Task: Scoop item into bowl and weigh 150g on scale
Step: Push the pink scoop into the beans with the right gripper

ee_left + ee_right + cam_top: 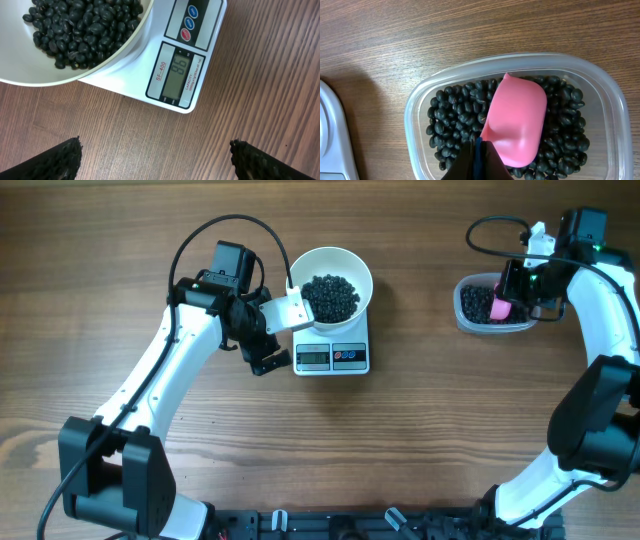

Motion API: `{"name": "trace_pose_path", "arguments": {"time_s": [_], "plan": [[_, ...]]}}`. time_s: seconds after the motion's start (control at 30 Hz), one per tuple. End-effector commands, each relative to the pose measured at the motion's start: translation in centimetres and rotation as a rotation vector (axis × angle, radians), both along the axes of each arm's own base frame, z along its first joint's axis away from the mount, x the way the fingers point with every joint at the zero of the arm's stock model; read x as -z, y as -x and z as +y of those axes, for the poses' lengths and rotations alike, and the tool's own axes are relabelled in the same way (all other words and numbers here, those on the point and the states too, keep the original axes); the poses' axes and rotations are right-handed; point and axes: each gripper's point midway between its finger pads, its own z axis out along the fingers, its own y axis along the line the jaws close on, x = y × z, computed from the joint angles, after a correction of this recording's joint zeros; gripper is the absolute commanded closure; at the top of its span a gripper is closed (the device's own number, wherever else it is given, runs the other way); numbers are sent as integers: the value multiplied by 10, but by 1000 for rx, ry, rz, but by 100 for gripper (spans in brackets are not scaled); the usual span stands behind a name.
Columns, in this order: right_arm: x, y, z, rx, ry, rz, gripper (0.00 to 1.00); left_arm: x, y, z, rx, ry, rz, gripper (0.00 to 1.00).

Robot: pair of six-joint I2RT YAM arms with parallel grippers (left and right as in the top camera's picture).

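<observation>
Pink scoop [517, 120], clamped in right jaws, lies in the bean tub [415, 107]. Overfilling risks overshooting the scale [176, 75]; left jaws gape.

Your bowl [356, 262] sits on the scale [332, 357], with beans [330, 297] inside it. Well apart to its right, the tub [468, 317] stands on the tabletop [420, 430], holding more beans and the scoop [499, 309].
</observation>
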Motion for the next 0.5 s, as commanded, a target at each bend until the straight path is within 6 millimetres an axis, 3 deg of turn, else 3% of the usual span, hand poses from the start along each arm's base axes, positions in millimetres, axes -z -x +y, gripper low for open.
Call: {"name": "trace_pose_path", "arguments": {"time_s": [0.0,0.47], "plan": [[38,16,19,-26,-82,111,96,-1,0,-3,22,19,-2,0],[36,15,27,19,-147,121,96,-1,0,-3,22,19,-2,0]]}}
